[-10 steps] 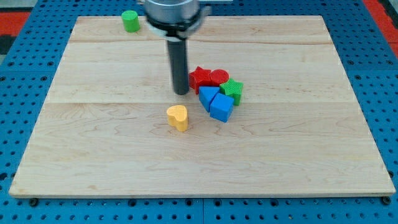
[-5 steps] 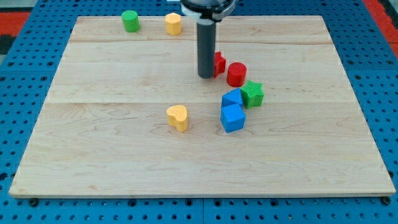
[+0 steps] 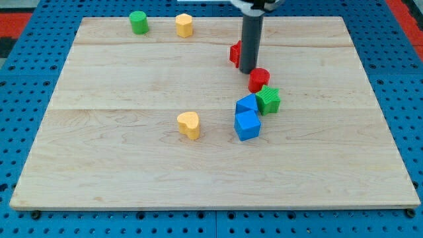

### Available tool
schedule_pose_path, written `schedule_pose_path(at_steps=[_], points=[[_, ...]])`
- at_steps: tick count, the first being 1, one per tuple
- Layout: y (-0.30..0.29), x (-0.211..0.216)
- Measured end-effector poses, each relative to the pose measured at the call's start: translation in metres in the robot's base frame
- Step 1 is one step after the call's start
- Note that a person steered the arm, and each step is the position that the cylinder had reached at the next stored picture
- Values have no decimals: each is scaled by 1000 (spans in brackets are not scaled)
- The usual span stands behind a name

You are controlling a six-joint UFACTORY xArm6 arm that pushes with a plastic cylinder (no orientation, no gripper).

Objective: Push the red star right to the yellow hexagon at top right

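Blocks, counted from the view's bottom up: one yellow heart [image 3: 189,124], two blue blocks [image 3: 247,118], one green star [image 3: 268,100], one red cylinder [image 3: 259,79], the red star [image 3: 235,53], one yellow hexagon [image 3: 184,25] and one green cylinder [image 3: 138,22]. My tip [image 3: 248,71] has no jaws; it has swept right and up, past the star, now at its right side. The hexagon lies at the star's upper left, so that push probably overshot.
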State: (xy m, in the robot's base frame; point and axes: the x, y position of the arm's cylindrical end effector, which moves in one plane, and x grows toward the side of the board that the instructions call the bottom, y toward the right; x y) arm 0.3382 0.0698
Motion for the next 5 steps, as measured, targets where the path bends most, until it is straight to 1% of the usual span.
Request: schedule_pose_path(at_steps=[1, 2, 3, 4, 5], points=[[-11, -19], [0, -35], [0, -30], [-22, -29], [-41, -57]])
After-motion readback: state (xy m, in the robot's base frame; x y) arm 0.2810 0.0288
